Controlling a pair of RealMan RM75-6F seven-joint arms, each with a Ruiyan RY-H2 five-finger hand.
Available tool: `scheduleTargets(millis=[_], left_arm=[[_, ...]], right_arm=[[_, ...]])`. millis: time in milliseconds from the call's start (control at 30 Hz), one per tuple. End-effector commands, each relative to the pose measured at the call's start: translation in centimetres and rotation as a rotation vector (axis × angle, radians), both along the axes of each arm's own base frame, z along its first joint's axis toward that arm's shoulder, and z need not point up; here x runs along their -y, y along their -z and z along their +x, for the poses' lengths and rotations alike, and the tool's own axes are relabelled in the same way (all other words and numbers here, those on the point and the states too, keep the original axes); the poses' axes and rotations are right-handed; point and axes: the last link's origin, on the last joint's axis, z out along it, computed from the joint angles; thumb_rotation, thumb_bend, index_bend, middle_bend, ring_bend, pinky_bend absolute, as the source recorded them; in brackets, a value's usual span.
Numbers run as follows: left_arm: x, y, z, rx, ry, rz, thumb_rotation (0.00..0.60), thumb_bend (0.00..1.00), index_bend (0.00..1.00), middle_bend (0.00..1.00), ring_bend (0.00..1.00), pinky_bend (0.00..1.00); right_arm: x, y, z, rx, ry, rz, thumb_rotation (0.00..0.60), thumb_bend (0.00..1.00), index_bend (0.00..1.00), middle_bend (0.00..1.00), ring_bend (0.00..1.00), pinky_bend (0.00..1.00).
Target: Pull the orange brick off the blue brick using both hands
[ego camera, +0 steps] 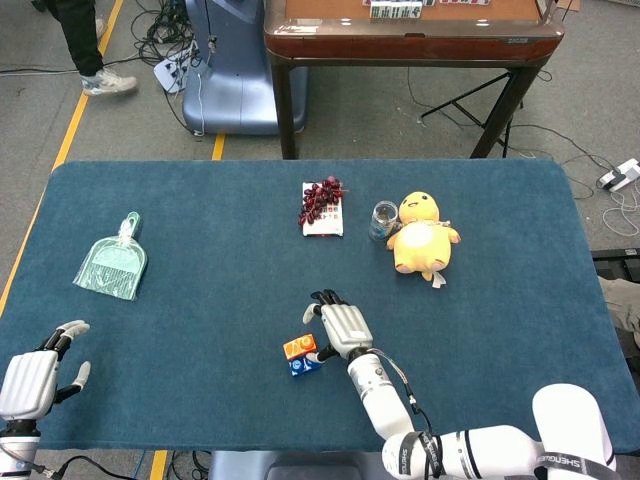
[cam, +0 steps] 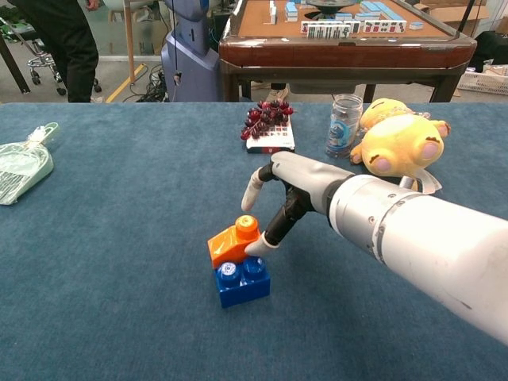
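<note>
Fingers [cam: 255,248] of the right hand [cam: 298,190] press the orange brick [cam: 233,240], gripping nothing; blue brick [cam: 243,280] unheld, left hand [ego camera: 35,377] open, far away.

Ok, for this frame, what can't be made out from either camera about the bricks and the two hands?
- Orange brick on blue brick: whether the studs are still engaged; the tilted orange brick hides the joint in the chest view, and it is too small in the head view.
- Right hand: its palm side faces away, so contact beyond one fingertip is unclear.
- Left hand: outside the chest view; partly cut off by the head view's edge.
</note>
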Motion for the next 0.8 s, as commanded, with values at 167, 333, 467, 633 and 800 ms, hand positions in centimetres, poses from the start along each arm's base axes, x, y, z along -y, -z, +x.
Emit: scheduleTargets(millis=[167, 333, 467, 633, 800], left_arm=[[0.04, 0.07, -0.03, 0.001, -0.001, -0.003, 0.6, 0.41, 0.3, 0.23, 0.38, 0.64], [0.03, 0.06, -0.07, 0.002, -0.002, -0.001, 0.6, 0.41, 0.3, 0.23, 0.38, 0.64], [0.03, 0.01, -0.08, 0.001, -0.002, 0.0, 0.6, 0.41, 0.3, 0.23, 0.38, 0.64], [0.03, 0.01, -0.08, 0.003, -0.002, 0.0, 0.6, 0.41, 0.3, 0.23, 0.38, 0.64], [0.06, 0.13, -0.12, 0.003, -0.003, -0.004, 0.6, 0.41, 0.3, 0.23, 0.38, 0.64]], right_arm=[[0.16, 0.15, 0.02, -0.012, -0.006, -0.001, 0.6, 0.12, 0.41, 0.14, 0.04, 0.19], [0.26, 0.24, 0.08, -0.016, -0.008, 0.001, 0.6, 0.21, 0.44, 0.15, 0.04, 0.19], [0.21, 0.35, 0.16, -0.018, -0.01, 0.006, 0.6, 0.23, 0.44, 0.16, 0.04, 0.19], [0.12, 0.47, 0.23, -0.022, -0.013, 0.015, 0.6, 0.24, 0.44, 0.16, 0.04, 0.19], [0.06, 0.63, 0.27, -0.026, -0.014, 0.023, 0.6, 0.24, 0.45, 0.16, 0.04, 0.19]])
